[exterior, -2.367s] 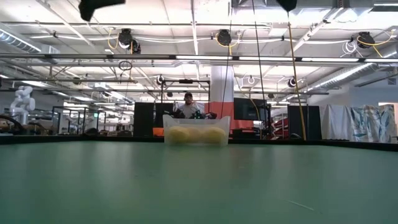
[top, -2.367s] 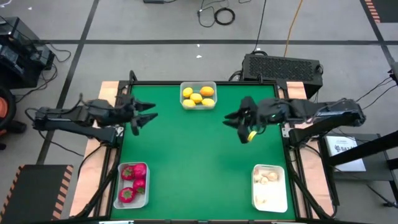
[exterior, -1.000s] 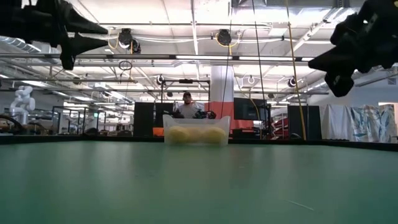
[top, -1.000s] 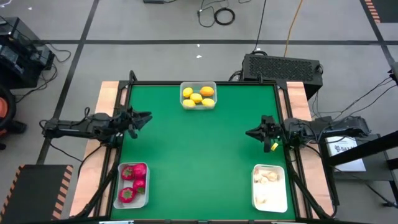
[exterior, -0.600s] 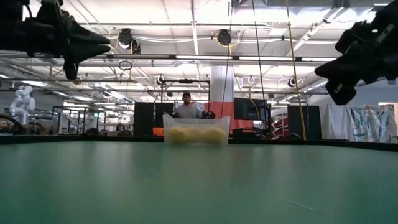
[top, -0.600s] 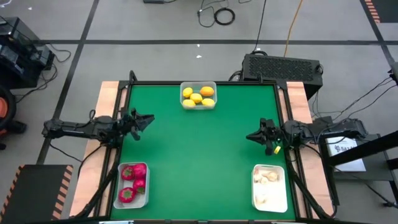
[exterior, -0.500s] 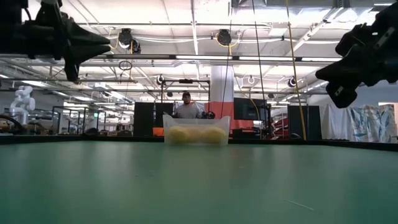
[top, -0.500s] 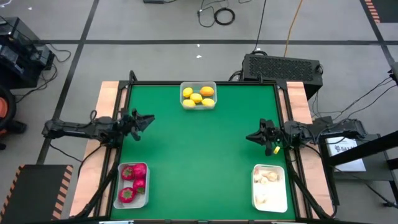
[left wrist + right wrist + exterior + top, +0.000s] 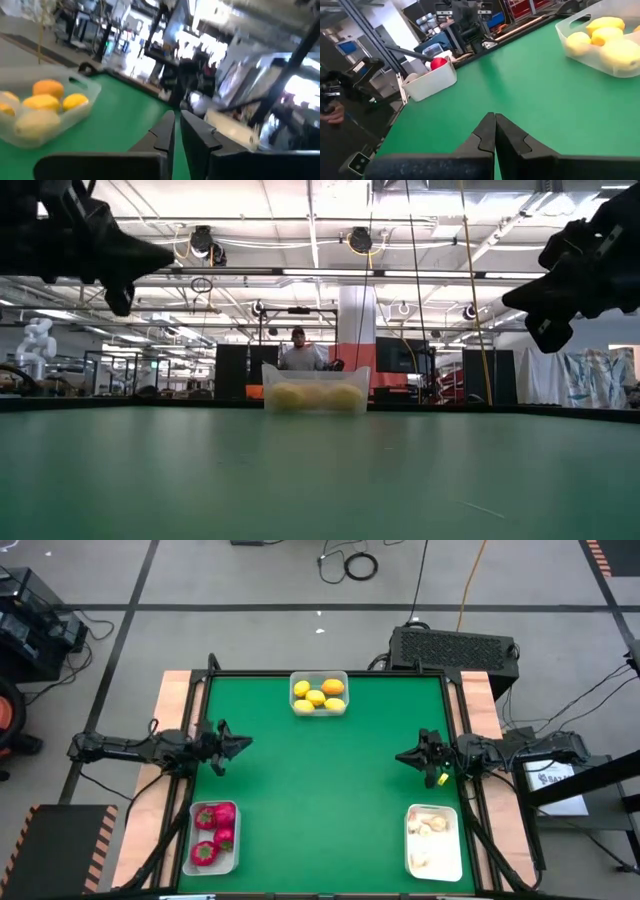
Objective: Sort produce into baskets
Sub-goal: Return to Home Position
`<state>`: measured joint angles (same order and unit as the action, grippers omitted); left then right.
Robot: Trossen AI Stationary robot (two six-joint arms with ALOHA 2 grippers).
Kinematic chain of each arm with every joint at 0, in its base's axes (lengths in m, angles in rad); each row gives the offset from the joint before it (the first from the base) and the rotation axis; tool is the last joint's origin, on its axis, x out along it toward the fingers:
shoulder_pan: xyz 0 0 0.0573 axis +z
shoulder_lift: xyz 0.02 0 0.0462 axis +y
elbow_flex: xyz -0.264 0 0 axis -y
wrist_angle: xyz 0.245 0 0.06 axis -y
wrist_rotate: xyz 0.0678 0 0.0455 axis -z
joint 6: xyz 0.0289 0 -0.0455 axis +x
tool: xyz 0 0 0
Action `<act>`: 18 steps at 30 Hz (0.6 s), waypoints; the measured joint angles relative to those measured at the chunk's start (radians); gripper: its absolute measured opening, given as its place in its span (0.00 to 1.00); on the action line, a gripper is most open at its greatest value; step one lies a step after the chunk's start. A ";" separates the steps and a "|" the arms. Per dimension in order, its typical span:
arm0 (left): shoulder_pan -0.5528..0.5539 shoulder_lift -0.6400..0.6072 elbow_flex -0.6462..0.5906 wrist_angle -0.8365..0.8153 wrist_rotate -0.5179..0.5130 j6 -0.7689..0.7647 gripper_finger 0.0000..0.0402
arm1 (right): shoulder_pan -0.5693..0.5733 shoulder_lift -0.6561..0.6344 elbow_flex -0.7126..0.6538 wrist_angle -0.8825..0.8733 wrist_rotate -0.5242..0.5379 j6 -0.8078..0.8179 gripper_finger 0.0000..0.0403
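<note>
Three translucent baskets hold the produce. The one with yellow and orange lemons (image 9: 319,694) stands at the table's far edge, the one with red pieces (image 9: 213,837) at the near left corner, and the one with whitish mushrooms (image 9: 433,839) at the near right corner. My left gripper (image 9: 245,744) hovers over the left edge and points toward the middle. It is shut but for a narrow slit, with nothing between the fingers (image 9: 177,122). My right gripper (image 9: 400,755) hovers over the right edge, shut and holding nothing (image 9: 495,120).
The green mat (image 9: 320,790) between the baskets is bare. Wooden rails run along both sides, and a black box (image 9: 455,648) sits beyond the far right corner. In the low view a person (image 9: 300,350) shows far behind the lemon basket (image 9: 315,392).
My left gripper has closed its fingers from a clear fork to a narrow slit. It has also drifted a little toward the table's near edge. The produce and baskets have stayed where they were.
</note>
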<state>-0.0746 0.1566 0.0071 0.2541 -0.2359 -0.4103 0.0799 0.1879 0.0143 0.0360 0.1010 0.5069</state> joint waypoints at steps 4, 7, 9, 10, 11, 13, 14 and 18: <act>0.000 0.000 0.000 -0.086 0.008 0.008 0.07 | 0.001 0.000 0.000 -0.001 -0.003 -0.067 0.00; 0.000 0.000 0.000 -0.138 0.010 0.031 0.05 | 0.000 0.003 0.000 -0.001 0.002 -0.191 0.00; 0.000 0.000 0.000 -0.169 0.022 0.071 0.04 | 0.000 0.003 0.000 -0.001 0.001 -0.257 0.00; 0.000 0.000 0.000 -0.184 0.023 0.094 0.04 | 0.000 0.003 0.000 -0.001 0.002 -0.277 0.00; 0.000 0.000 -0.001 -0.200 0.024 0.110 0.04 | 0.000 0.003 0.000 -0.001 0.001 -0.290 0.00; 0.000 0.000 -0.001 -0.203 0.026 0.148 0.04 | 0.000 0.003 0.000 -0.002 0.001 -0.289 0.00; 0.000 0.000 -0.001 -0.203 0.026 0.167 0.04 | 0.000 0.003 0.000 -0.002 0.002 -0.283 0.00; 0.000 0.001 -0.001 -0.204 0.026 0.213 0.04 | 0.000 0.003 0.000 -0.002 0.002 -0.283 0.00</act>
<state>-0.0750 0.1574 0.0063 0.0502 -0.2100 -0.1974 0.0803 0.1913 0.0147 0.0341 0.1028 0.2237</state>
